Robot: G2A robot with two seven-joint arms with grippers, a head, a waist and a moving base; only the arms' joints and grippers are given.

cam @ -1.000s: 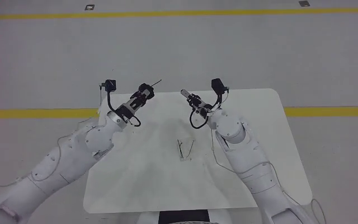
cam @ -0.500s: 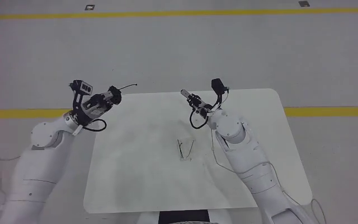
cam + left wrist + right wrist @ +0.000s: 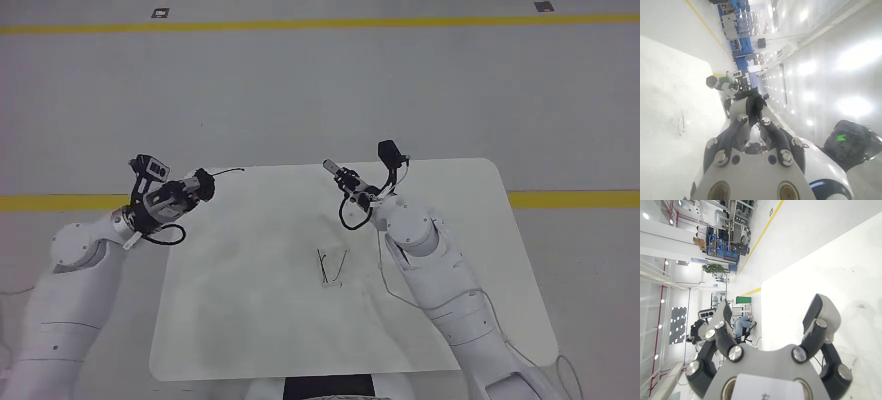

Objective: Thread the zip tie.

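A thin black zip tie [image 3: 228,172] sticks out of my left gripper [image 3: 204,183], which is shut on it just past the table's back left corner. In the left wrist view the black zip tie [image 3: 755,99] is pinched between the closed fingers of that gripper [image 3: 753,111]. My right gripper [image 3: 332,168] hovers over the table's back middle. The right wrist view shows this gripper [image 3: 770,311] open, nothing between its ribbed pads [image 3: 811,310]. Loose zip ties [image 3: 331,266] lie flat near the table's middle, also visible as faint zip ties [image 3: 679,124] from the left wrist.
The white table [image 3: 260,300] has rounded corners and bare surface around the loose ties. Grey floor with a yellow line [image 3: 80,202] lies beyond the table's left and back edges.
My left arm has swung left with the zip tie, from over the table's back edge to beyond its left corner, then dipped slightly. The right arm has not moved.
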